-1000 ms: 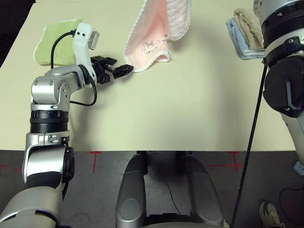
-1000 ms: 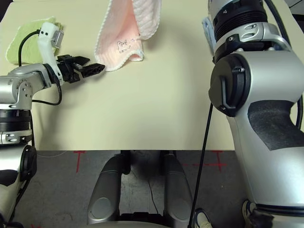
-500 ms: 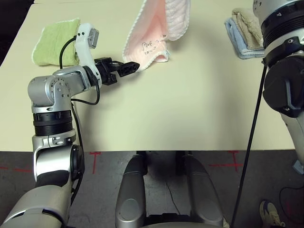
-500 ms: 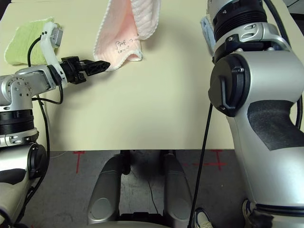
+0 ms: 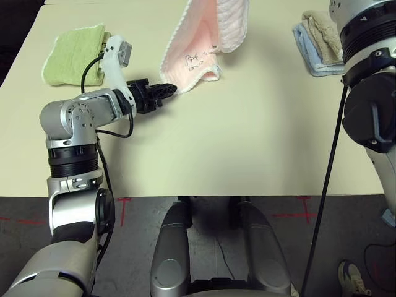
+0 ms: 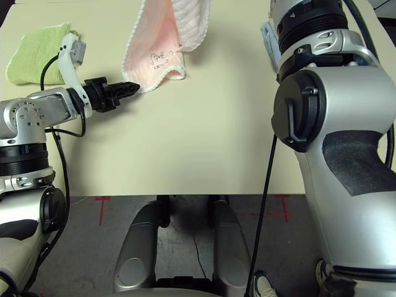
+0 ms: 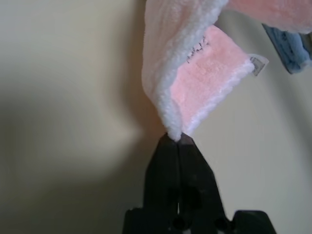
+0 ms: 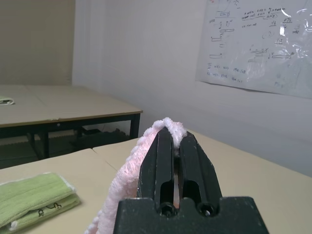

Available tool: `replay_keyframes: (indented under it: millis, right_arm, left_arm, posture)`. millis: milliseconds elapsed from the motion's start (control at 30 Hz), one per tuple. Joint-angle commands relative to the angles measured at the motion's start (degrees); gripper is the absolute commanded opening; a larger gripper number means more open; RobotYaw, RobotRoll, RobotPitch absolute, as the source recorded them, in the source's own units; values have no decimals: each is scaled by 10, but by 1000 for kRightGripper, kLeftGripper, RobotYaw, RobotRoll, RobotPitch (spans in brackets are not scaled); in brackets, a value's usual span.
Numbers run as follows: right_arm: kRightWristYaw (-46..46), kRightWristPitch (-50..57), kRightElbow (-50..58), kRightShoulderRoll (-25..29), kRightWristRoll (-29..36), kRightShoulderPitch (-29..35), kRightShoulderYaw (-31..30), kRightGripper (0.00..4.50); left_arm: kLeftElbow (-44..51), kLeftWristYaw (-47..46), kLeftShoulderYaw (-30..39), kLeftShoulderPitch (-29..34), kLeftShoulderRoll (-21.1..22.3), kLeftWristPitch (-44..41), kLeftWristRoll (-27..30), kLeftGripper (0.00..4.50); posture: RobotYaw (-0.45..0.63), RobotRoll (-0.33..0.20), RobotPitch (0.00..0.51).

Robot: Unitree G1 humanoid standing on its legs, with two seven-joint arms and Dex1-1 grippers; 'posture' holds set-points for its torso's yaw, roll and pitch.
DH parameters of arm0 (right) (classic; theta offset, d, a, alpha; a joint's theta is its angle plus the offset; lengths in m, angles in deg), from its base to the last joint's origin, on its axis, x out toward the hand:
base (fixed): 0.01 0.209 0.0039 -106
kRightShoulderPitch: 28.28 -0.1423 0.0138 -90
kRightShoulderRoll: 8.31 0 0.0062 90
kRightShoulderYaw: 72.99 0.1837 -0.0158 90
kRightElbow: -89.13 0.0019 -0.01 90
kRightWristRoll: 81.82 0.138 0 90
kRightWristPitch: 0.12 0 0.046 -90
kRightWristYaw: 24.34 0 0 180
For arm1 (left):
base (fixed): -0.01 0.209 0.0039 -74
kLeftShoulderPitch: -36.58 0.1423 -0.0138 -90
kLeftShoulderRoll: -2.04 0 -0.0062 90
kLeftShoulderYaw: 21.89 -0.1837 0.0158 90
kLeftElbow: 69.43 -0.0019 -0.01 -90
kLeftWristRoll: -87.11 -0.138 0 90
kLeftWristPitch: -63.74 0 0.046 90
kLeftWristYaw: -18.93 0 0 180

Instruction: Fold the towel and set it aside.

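on the beige tabletop (image 5: pixel 247 136), near its far edge, the pink towel (image 5: pixel 198 49) is hung from the raised right pincer (image 8: pixel 173 139), clamped on its top; its lowest corner is pinched by the closed left pincer (image 5: pixel 168 90).

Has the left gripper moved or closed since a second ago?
Yes. The left gripper went from open, short of the towel, to shut on its lower corner, a little farther to the right.

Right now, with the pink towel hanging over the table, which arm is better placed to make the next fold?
Probably the left. The left gripper is shut on the towel's low hanging corner and can carry it. The right gripper is shut on the towel's upper edge, holding it aloft.
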Motion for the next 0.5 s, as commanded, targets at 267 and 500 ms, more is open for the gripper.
replay_keyframes:
  millis: [267, 500]
  right_arm:
    - [1, 2, 7, 33, -8, 11, 2, 0]
    - [-32, 43, 18, 94, -8, 113, 0, 0]
  left_arm:
    - [-41, -17, -29, -7, 26, 78, -38, 10]
    - [-40, 106, -145, -5, 202, 218, -141, 10]
  posture:
    - [120, 0, 308]
    - [145, 0, 309]
